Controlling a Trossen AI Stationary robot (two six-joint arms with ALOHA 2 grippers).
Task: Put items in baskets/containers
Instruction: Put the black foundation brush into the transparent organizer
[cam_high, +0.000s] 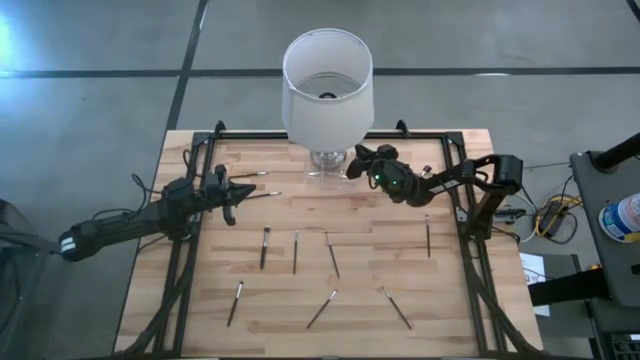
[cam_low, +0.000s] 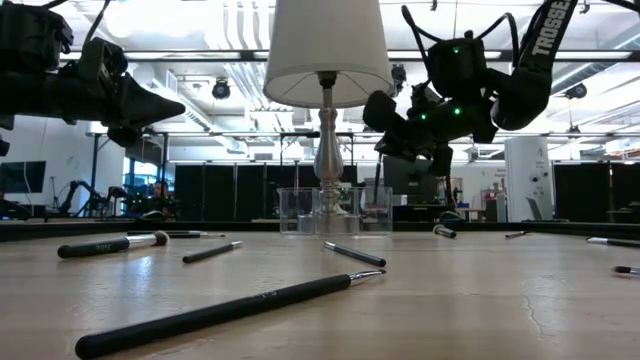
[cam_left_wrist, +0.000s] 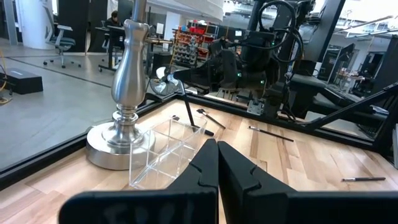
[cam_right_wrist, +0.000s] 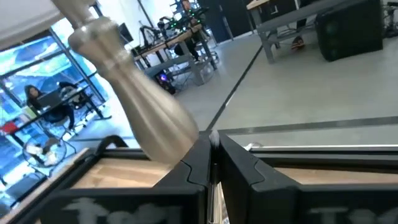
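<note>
A clear compartmented container (cam_high: 322, 172) (cam_left_wrist: 165, 149) stands on the table at the far middle, beside the lamp's silver base (cam_left_wrist: 127, 93). Several thin dark brushes lie flat on the wood, among them one (cam_high: 265, 247), another (cam_high: 332, 255) and a third (cam_high: 428, 237). My right gripper (cam_high: 356, 163) (cam_left_wrist: 177, 76) hovers just right of the container, shut on a brush (cam_left_wrist: 186, 111). My left gripper (cam_high: 232, 195) (cam_left_wrist: 217, 162) hangs shut and empty over the table's left side. My right gripper pinches a thin dark brush between its two fingers; a silvery stretch of it (cam_right_wrist: 214, 196) shows in the slit between them. The fingers lie level, coming from the table's right, across the brush. The brush slants down below the fingertips, clear of the table, its lower end (cam_left_wrist: 193, 127) by the container's far end.
The lamp with its white shade (cam_high: 327, 85) rises right behind the container. Two brushes (cam_high: 255, 175) (cam_high: 262, 195) lie by my left gripper, and more toward the near edge (cam_high: 235, 303) (cam_high: 321, 310) (cam_high: 395, 307). A black frame (cam_high: 455, 200) borders the table.
</note>
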